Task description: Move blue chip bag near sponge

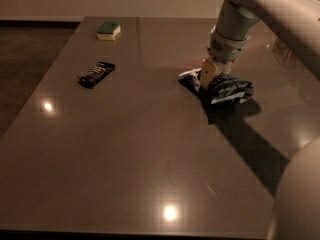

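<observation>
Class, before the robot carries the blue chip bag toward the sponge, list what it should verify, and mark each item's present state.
1. Gripper at the blue chip bag: ok, it is down on the bag's left part.
2. Hold on the bag secure: cannot tell.
3. Sponge in view: ok, at the table's far left.
4. Route to the sponge free: ok, the black wrapped bar lies aside from it.
5. Bag near sponge: not ok, far apart.
</observation>
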`<state>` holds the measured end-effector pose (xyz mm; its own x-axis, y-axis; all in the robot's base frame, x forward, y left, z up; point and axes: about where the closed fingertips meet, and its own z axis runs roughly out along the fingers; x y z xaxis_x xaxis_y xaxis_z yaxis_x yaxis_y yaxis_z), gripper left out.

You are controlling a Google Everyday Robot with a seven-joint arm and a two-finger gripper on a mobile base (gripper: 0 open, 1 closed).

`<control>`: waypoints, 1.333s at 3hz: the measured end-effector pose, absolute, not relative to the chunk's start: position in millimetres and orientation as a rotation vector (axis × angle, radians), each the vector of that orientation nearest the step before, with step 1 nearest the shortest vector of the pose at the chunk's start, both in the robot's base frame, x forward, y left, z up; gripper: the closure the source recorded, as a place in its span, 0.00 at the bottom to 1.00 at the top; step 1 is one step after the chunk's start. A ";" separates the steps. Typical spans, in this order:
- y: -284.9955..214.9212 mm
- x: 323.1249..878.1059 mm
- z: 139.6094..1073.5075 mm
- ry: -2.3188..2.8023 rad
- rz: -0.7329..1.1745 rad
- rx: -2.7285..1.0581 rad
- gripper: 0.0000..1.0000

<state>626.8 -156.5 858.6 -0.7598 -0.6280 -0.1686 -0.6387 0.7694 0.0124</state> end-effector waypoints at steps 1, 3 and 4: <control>-137.8 642.1 878.0 2.738 0.066 -1.083 0.87; -77.5 692.9 927.0 2.518 0.034 -1.237 1.00; -38.9 718.8 943.1 2.410 0.049 -1.278 1.00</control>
<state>718.8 -38.9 943.1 -0.4952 -0.7857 -0.3708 -0.8001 0.5787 -0.1578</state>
